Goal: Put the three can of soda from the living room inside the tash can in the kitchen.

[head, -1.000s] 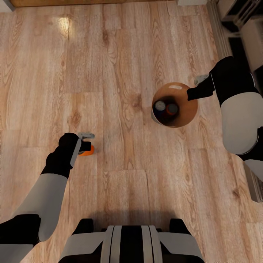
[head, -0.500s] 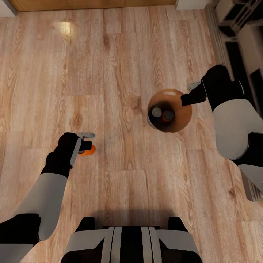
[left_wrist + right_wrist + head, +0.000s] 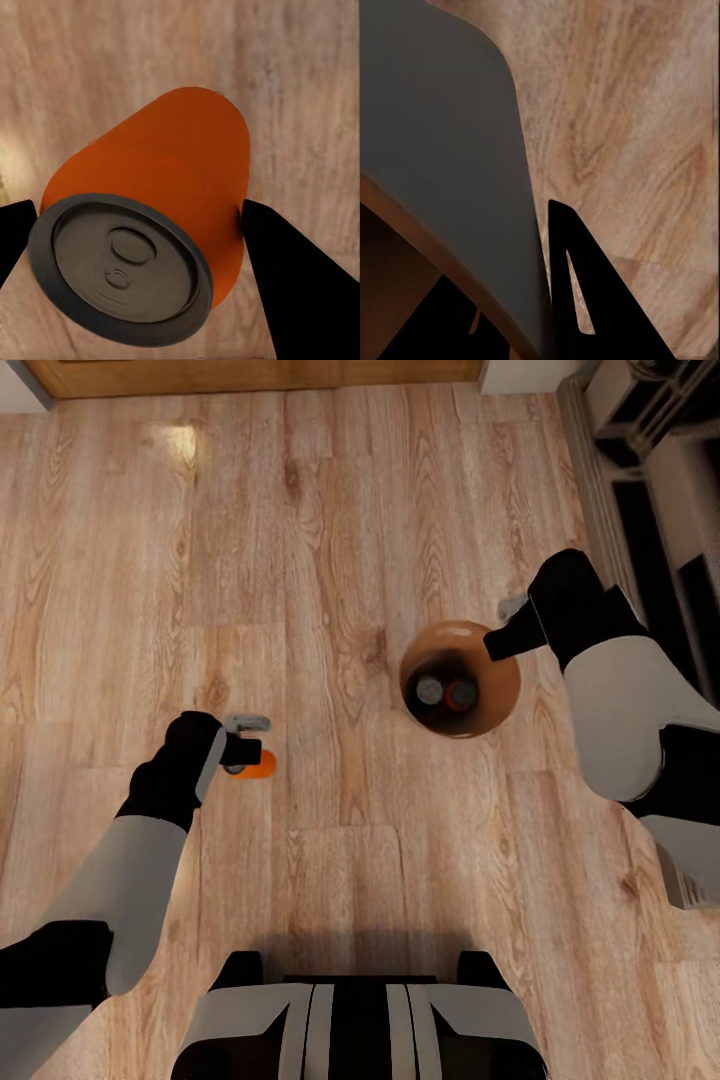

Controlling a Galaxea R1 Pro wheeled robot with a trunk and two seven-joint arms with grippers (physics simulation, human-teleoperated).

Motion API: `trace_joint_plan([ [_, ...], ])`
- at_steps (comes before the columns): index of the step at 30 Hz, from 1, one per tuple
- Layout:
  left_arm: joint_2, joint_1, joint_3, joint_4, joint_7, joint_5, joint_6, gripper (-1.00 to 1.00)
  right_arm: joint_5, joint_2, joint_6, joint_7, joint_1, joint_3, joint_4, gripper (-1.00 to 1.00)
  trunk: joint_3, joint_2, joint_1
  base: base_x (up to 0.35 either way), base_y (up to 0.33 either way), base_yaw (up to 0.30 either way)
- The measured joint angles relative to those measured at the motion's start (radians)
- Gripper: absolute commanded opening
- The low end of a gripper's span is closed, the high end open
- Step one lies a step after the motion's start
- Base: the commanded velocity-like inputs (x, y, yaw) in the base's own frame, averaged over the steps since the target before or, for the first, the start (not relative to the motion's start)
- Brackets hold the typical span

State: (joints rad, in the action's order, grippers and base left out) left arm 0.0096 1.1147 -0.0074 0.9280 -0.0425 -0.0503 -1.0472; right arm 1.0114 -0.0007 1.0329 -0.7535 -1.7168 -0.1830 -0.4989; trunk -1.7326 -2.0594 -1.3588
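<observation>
One soda can point(image 3: 161, 225) pinched in left pincer point(image 3: 243, 752), right pincer point(image 3: 505, 628) clamping trash can point(image 3: 497, 695) rim.

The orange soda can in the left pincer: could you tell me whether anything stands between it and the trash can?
Nothing visible does. The soda can, held in the left pincer, has only bare wood floor between it and the trash can, where two cans lie. The right pincer sits at its far rim.
</observation>
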Motion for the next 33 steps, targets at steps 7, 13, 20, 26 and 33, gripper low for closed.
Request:
trace_joint_plan([
  [7, 0.000, 0.000, -0.016, -0.039, 0.000, -0.001, 0.000, -1.00, 0.066, 0.000, -0.008, -0.010, -0.038, -0.001, 0.027, -1.00, 0.000, 0.000, 0.000, 0.000, 0.000, 0.000],
  [13, 0.004, -0.006, -0.002, -0.044, 0.021, -0.008, 0.000, -1.00, 0.107, 0.004, -0.012, -0.006, -0.061, 0.008, 0.019, -1.00, 0.009, 0.021, 0.011, 0.000, 0.000, 0.000],
  [20, 0.010, -0.081, 0.053, -0.028, 0.058, -0.007, 0.000, -1.00, 0.115, 0.012, 0.000, -0.003, -0.042, 0.010, 0.017, -1.00, 0.031, 0.070, 0.038, 0.000, 0.000, 0.000],
  [26, 0.010, -0.093, 0.056, -0.026, 0.058, -0.003, 0.000, -1.00, -0.098, 0.014, 0.014, -0.012, -0.031, -0.002, 0.021, -1.00, 0.050, 0.112, 0.061, 0.000, 0.000, 0.000],
  [33, 0.010, -0.093, 0.057, -0.026, 0.056, -0.002, 0.000, -1.00, -0.052, 0.013, 0.014, -0.009, -0.025, 0.002, 0.021, -1.00, 0.072, 0.161, 0.088, 0.000, 0.000, 0.000],
])
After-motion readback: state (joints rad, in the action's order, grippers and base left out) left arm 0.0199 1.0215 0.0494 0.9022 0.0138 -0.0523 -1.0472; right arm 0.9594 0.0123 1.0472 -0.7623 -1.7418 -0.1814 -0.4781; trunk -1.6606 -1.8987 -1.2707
